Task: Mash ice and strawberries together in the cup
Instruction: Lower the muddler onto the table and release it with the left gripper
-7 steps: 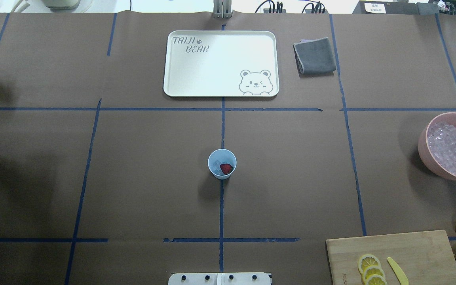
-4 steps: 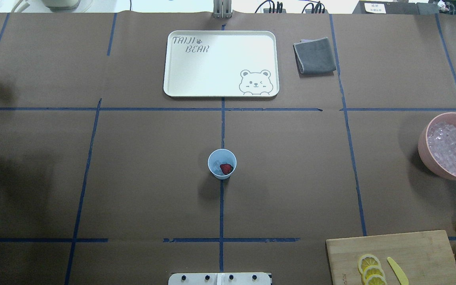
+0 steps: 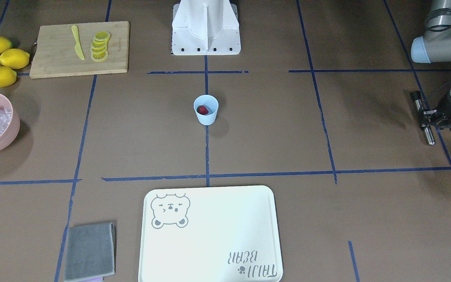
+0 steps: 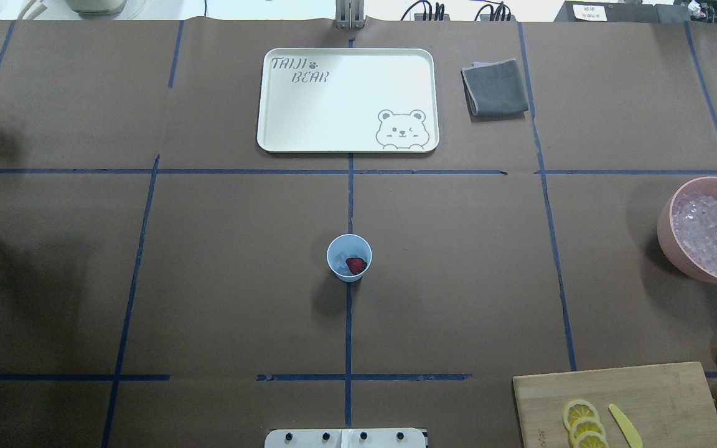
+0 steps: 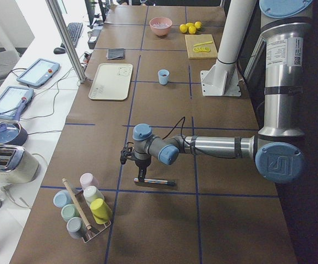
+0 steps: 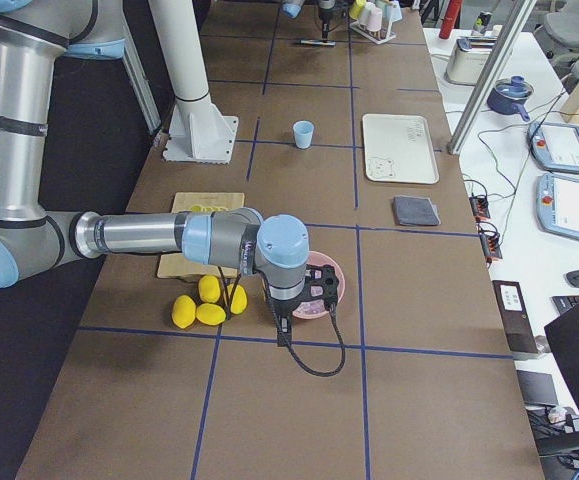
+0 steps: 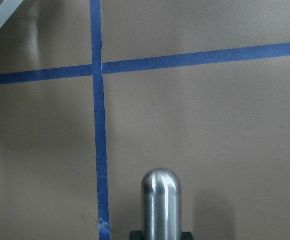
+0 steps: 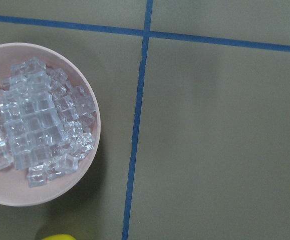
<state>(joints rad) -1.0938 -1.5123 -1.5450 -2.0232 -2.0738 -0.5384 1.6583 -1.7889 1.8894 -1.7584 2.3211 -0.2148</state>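
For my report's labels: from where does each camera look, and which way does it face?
Front-facing: across the table, facing the base; left arm at right edge.
Overhead: behind the robot, down on the cup; base's edge shows.
Exterior left: table's left end; left arm near.
Exterior right: right end; right arm near.
Left wrist: down at tape; its metal rod.
Right wrist: down at pink bowl; no body.
Shared: every exterior view shows the cup.

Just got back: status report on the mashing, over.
Left gripper shut on metal rod, far from cup. Right gripper by pink bowl, state unclear. Strawberry whole in cup. Nothing between.
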